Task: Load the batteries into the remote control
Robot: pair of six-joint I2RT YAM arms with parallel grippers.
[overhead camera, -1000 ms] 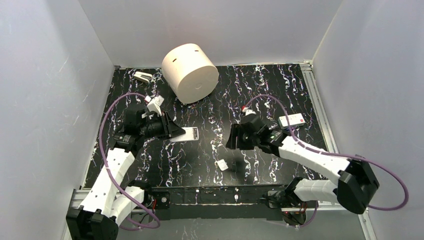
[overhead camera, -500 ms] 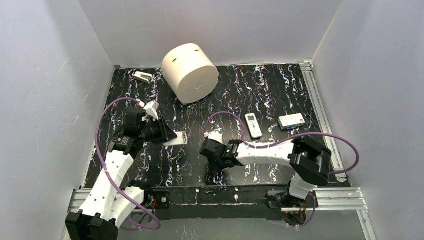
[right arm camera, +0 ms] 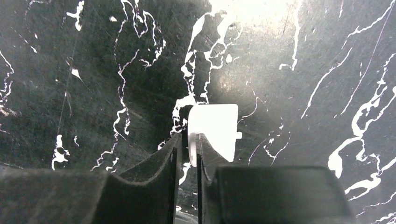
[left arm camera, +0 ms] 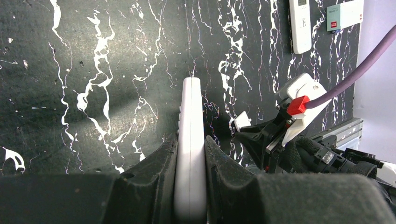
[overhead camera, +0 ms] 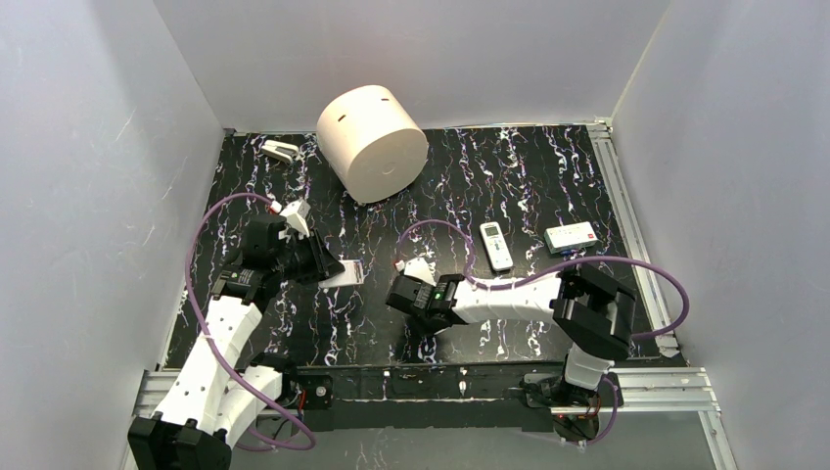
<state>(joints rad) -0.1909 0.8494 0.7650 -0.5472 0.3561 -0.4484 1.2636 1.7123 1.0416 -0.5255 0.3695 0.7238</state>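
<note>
Two grippers I see: left gripper (left arm camera: pixel 190 140) clamps the remote (left arm camera: pixel 191 98) edge-on, right gripper (right arm camera: pixel 189 140) is closing on the white cover (right arm camera: pixel 217 123)

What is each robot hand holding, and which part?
Left gripper clamps the white remote at one end; right gripper is still closing on the small white cover at its edge.

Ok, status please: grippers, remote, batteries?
Left gripper shut on remote. Right gripper still closing on white cover piece. Batteries not in view.
</note>
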